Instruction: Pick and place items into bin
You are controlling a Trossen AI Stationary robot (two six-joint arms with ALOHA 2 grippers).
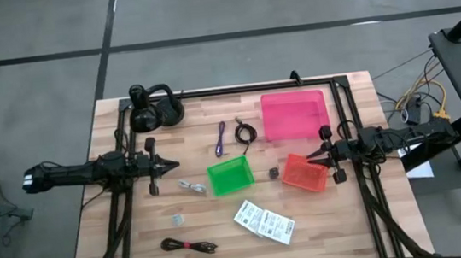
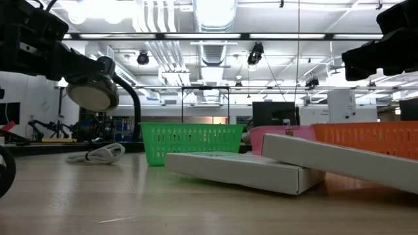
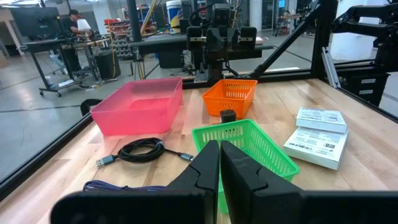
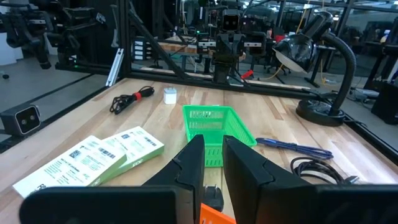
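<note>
Green plastic is marking the middle of the wooden surface (image 1: 139,242): a small green basket (image 1: 230,175) is sitting there, and everything else is lying around it. Just beyond it toward the far edge, a purple cable (image 1: 221,138) and a coiled black cable (image 1: 245,132) are lying side by side, with a pink bin (image 1: 295,114) standing to the right of them. Right of the green basket, an orange basket (image 1: 305,173) is resting, and a small dark piece (image 1: 274,173) is sitting between the two baskets. Left of the green basket a silver-grey cable bundle (image 1: 190,186) is lying, with a small white piece (image 1: 177,220) nearer the front edge. Two white packets (image 1: 263,222) are lying side by side in front of the green basket, and a black-red cable (image 1: 189,245) is lying further left along the front. A black lamp (image 1: 154,108) is standing at the far left corner.

Both arms are hanging above the surface, holding nothing. The left gripper (image 1: 174,163) is hovering left of the green basket, pointing toward it, its fingers (image 3: 207,168) pressed together. The right gripper (image 1: 310,155) is hovering over the orange basket, its fingers (image 4: 191,163) parted only by a narrow gap.
</note>
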